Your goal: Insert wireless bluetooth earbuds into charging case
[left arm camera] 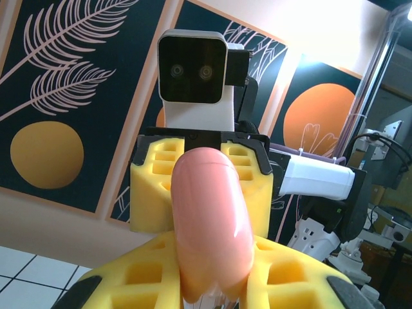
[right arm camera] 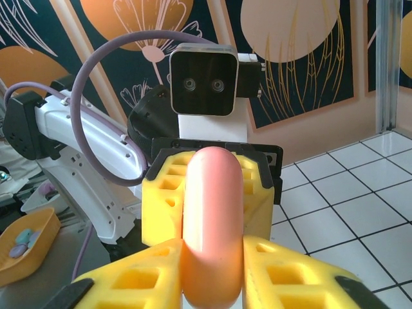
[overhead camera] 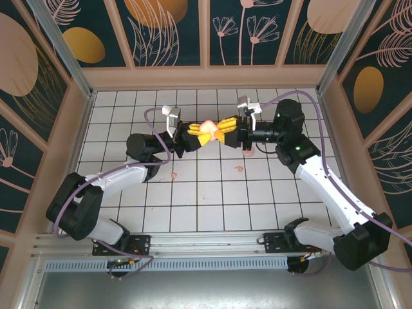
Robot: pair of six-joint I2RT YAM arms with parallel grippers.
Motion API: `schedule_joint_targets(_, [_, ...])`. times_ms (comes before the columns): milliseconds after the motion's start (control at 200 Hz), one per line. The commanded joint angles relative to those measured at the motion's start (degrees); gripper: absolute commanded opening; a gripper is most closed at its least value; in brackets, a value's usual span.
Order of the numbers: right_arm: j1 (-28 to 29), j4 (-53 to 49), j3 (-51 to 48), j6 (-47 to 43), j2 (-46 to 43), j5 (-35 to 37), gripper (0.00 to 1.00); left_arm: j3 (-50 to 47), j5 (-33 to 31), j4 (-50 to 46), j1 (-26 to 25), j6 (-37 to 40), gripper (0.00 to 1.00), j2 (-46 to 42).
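Tiny pale-pink earbuds lie apart from each other on the white tiled floor, all on the near side of the charging case, a glossy pink rounded shell held in the air above the tiles. The left gripper and the right gripper meet at the case from opposite sides, each with its yellow fingers closed tight against it. Dark wall panels painted with pale leaves and orange discs ring the floor

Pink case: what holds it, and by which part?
The pink case hangs between both: left gripper clamps one end, right gripper the opposite end.
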Motion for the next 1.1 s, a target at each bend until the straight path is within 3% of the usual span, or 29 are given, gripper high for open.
schedule_joint_targets(0, [0.9, 0.1, 2.1, -0.5, 0.2, -2.7, 0.2, 2.1, -0.9, 0.3, 0.2, 0.8, 0.15, -1.3])
schedule_joint_targets(215, [1.0, -4.6, 2.4, -4.3, -0.6, -2.0, 0.14, 2.6, -0.8, -5.3, 0.2, 4.7, 0.24, -2.5])
schedule_joint_targets(390, [0.2, -13.8, 4.6, -11.5, -1.7, 0.4, 0.13, 4.2, -0.2, -23.6, 0.2, 17.9, 0.55, -6.8])
schedule_joint_targets(591, [0.2, -30.7, 9.5, -26.3, -0.1, 4.6, 0.13, 10.2, -1.2, -60.1, 0.2, 47.4, 0.61, -12.3])
schedule_joint_targets(691, [0.3, -35.1, 10.4, -32.3, 0.2, 5.2, 0.13, 13.1, -1.8, -71.0, 0.3, 58.3, 0.62, -13.1])
schedule_joint_targets(871, [0.7, -38.4, 10.8, -39.5, 0.1, 7.6, 0.13, 12.8, -1.4, -78.4, 0.2, 68.2, 0.63, -13.8])
schedule_joint_targets(1096, [3.4, -42.0, 11.3, -47.1, 0.5, 11.9, 0.12, 12.0, 1.8, -79.7, 0.2, 70.1, 0.61, -13.7])
